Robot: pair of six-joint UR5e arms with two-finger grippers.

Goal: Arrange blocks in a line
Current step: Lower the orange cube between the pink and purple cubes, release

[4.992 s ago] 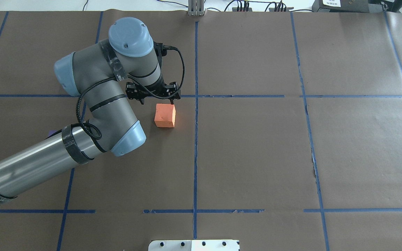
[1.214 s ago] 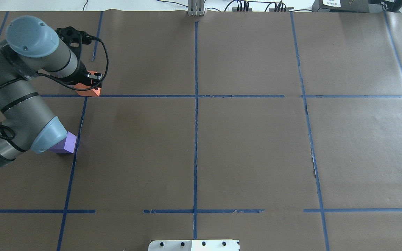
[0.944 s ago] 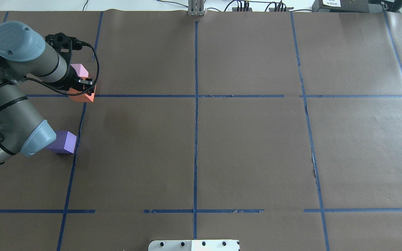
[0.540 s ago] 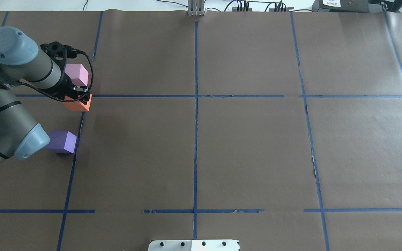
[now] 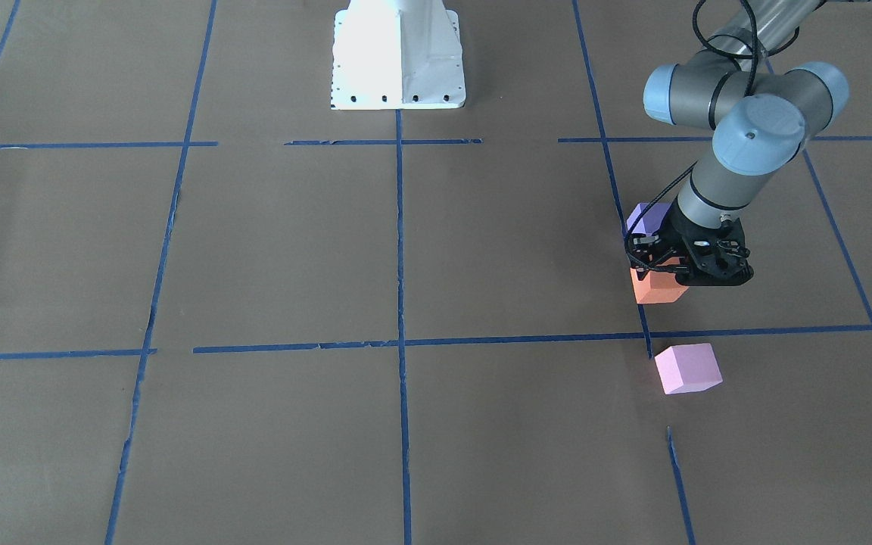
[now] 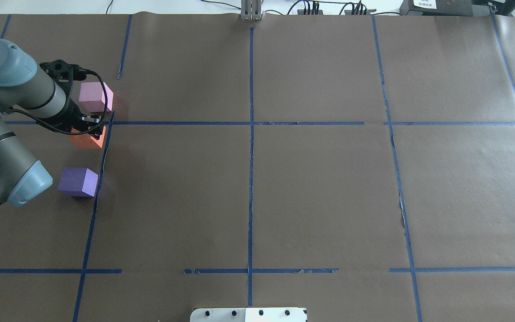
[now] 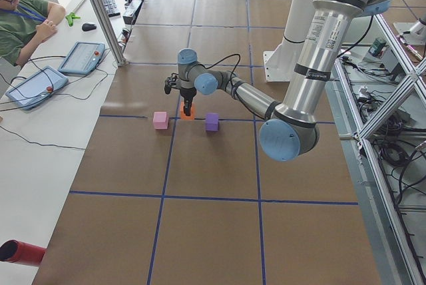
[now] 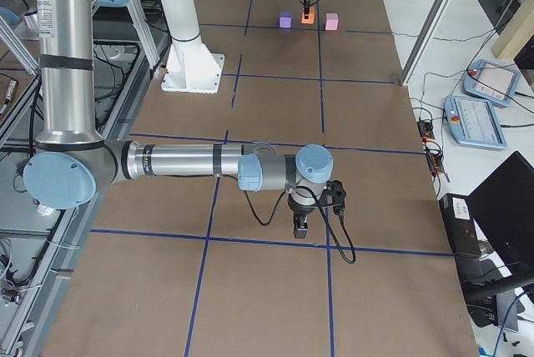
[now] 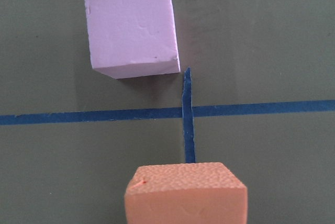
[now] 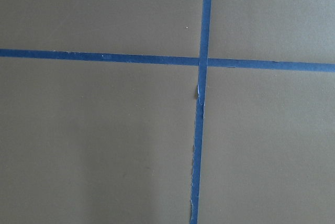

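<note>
My left gripper [image 6: 86, 129] is shut on the orange block [image 6: 88, 139] and holds it low over the table, between the pink block [image 6: 93, 96] and the purple block [image 6: 78, 181]. The three lie roughly in a row in the front-facing view: purple [image 5: 643, 217], orange [image 5: 655, 288], pink [image 5: 687, 369]. The left wrist view shows the orange block [image 9: 186, 192] at the bottom and the pink block [image 9: 131, 28] ahead beyond a blue tape line. My right gripper [image 8: 300, 228] hangs over bare paper far from the blocks; I cannot tell if it is open or shut.
Brown paper with a grid of blue tape lines [image 6: 251, 134] covers the table. The white robot base plate [image 5: 398, 60] stands at the robot's edge. A seated operator [image 7: 23, 22] and tablets [image 7: 81, 57] are beside the far table edge.
My left gripper took the orange block from the table's middle, carried it to the left, and has drawn it back toward the robot, into the gap between the pink and purple blocks.
</note>
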